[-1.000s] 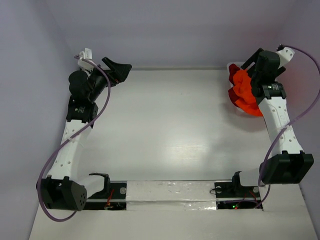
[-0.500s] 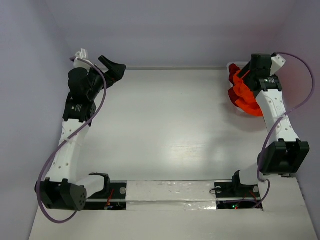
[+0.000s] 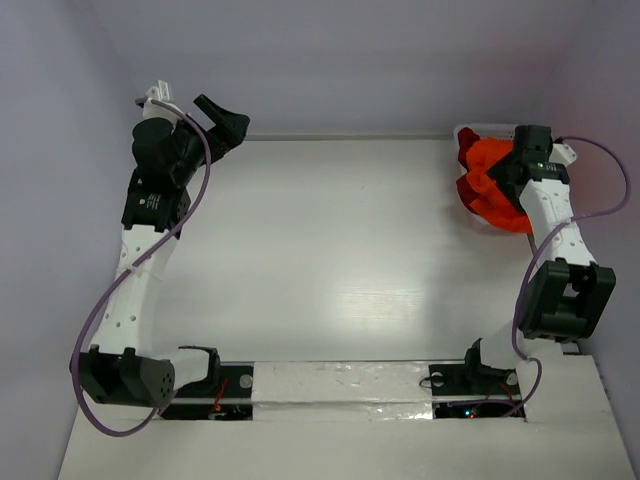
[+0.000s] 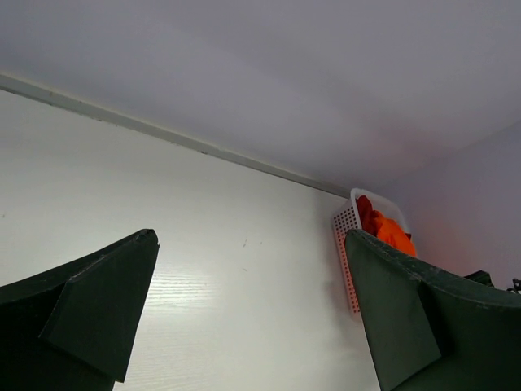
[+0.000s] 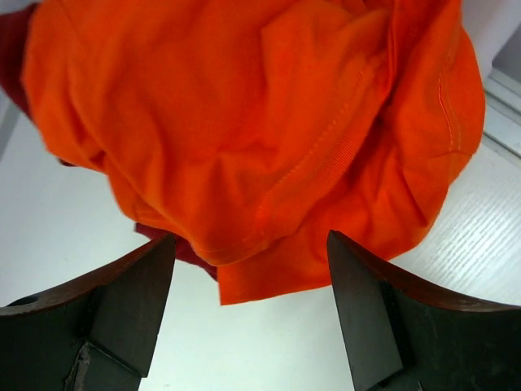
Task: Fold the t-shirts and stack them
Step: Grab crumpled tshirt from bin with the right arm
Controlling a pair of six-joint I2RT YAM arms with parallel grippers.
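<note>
A crumpled bright orange t-shirt (image 3: pixel 488 182) spills over the white lattice basket (image 3: pixel 466 133) at the far right of the table. A dark red t-shirt (image 5: pixel 186 252) shows under it. My right gripper (image 3: pixel 505 170) is down at this pile. In the right wrist view the right gripper (image 5: pixel 249 238) is open, its dark fingers (image 5: pixel 122 301) on either side of the orange t-shirt's (image 5: pixel 260 122) hanging hem, nothing pinched. My left gripper (image 3: pixel 228 120) is raised at the far left corner, open and empty. In the left wrist view it (image 4: pixel 251 235) looks across at the basket (image 4: pixel 346 244).
The white table (image 3: pixel 330 250) stretches between the two arms. Walls close in at the back and on both sides. The arm bases and a taped strip (image 3: pixel 340 385) lie along the near edge. A purple cable (image 3: pixel 600 215) loops beside the right arm.
The right wrist has turned and dropped lower onto the orange t-shirt, its jaws narrowing a little. The left arm has drifted slightly up and left, still open.
</note>
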